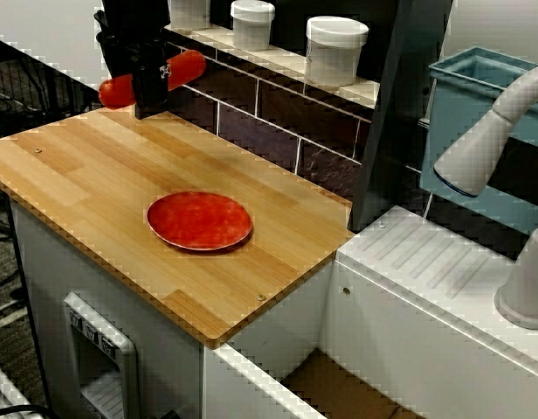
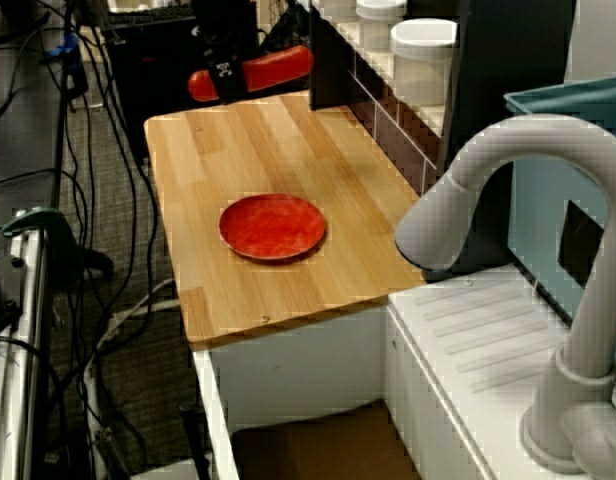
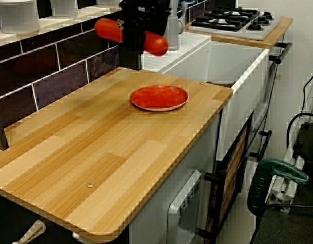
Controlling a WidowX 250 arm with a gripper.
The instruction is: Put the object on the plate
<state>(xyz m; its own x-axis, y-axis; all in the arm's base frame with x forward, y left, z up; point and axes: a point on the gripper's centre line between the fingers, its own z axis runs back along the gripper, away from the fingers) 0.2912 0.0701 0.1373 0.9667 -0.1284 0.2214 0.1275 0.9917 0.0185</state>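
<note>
The object (image 1: 189,65) is a smooth red-orange cylinder with rounded ends. It hangs level in the air over the back corner of the wooden counter (image 1: 94,175), and my black gripper (image 1: 152,92) is shut on its middle. The view past the faucet shows the object (image 2: 278,68) sticking out on both sides of the gripper (image 2: 226,75). In the low view along the counter the object (image 3: 108,29) is well above the board, held by the gripper (image 3: 136,38). The plate (image 1: 199,220), flat, round and red, lies on the counter apart from the gripper, with nothing on it (image 2: 273,227) (image 3: 159,97).
White jars (image 1: 336,48) stand on a ledge above the dark tiled wall (image 1: 269,131) right behind the gripper. A grey faucet (image 2: 488,190) and a ridged drainboard (image 1: 444,262) lie past the counter's end, with a teal bin (image 1: 487,78) behind. A stove (image 3: 232,20) sits beyond.
</note>
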